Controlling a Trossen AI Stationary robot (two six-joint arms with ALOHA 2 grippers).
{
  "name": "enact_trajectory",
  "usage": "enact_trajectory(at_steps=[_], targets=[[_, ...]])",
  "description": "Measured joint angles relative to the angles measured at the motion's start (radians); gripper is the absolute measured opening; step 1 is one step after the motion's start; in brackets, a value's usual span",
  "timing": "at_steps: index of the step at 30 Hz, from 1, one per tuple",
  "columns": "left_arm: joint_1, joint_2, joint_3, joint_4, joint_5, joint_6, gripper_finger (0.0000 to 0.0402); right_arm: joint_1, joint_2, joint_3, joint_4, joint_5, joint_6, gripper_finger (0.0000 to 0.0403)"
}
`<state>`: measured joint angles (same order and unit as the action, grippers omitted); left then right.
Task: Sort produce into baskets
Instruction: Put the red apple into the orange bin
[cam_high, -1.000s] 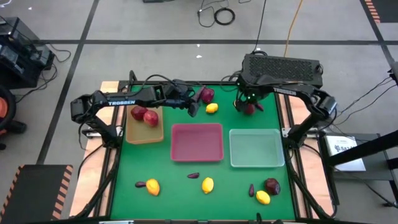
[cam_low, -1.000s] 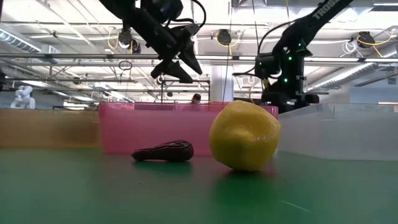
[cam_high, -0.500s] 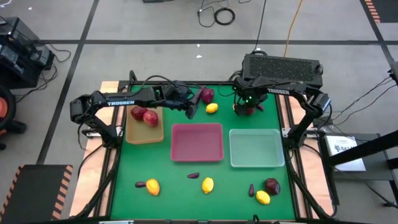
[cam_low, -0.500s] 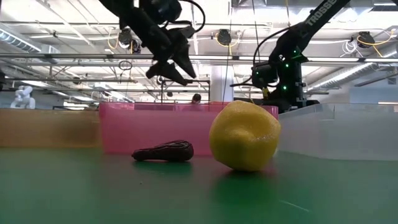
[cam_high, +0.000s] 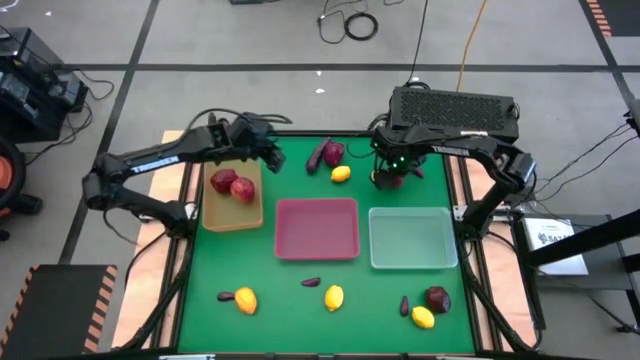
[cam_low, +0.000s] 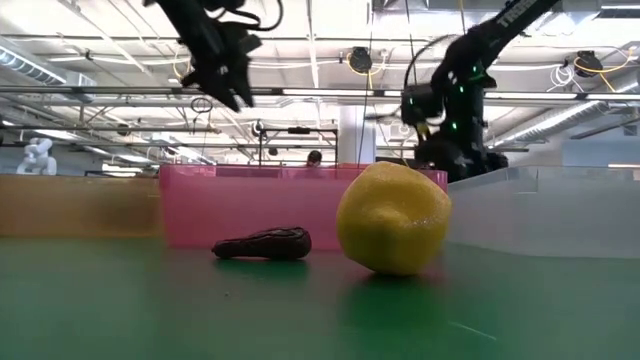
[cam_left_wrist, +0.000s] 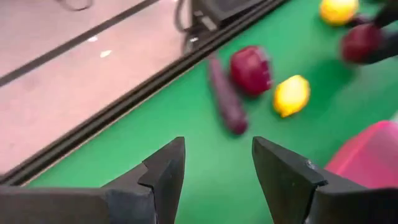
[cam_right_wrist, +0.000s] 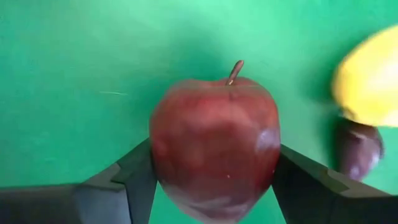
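Right claw is bracketing a glossy dark-red apple, its 2 dark fingers sitting against the fruit's rounded flanks; whether the grip is fully clenched I cannot tell. In the high view this claw is hanging just beyond the far edge of the clear pale-green tray, a shallow translucent rectangle. A smooth yellow lemon and a dark purple piece are lying near the apple on the flat green worktop.

Left claw is standing released, with only worktop showing between its angular black fingers. It is hovering well to the left of the pale-green tray, at the far corner of the tan tray, which is carrying 2 round red apples. A slim matte eggplant, a red apple and an oval lemon are lying close together ahead of it.

Pink-red tray, opaque and rectangular, is sitting directly left of the pale-green tray.
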<state>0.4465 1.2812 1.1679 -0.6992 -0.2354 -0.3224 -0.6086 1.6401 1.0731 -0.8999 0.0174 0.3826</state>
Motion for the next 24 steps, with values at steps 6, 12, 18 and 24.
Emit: enact_trajectory(at_steps=[6,12,18,24], targets=[[0.035,-0.075,-0.008,-0.123,-0.121,0.017,0.0194,0.071,-0.063,0.116,0.056,0.002,0.017,0.0255],[0.083,-0.160,-0.150,-0.109,-0.144,-0.009,0.0194,0.165,-0.066,0.223,0.287,0.002,-0.017,0.0255],[0.125,-0.261,-0.372,0.015,-0.151,-0.187,0.0194,0.272,-0.020,0.233,0.632,0.002,-0.133,0.0255],[0.154,-0.316,-0.483,0.074,-0.195,-0.328,0.0194,0.338,0.102,0.231,0.902,-0.052,-0.181,0.0255]])
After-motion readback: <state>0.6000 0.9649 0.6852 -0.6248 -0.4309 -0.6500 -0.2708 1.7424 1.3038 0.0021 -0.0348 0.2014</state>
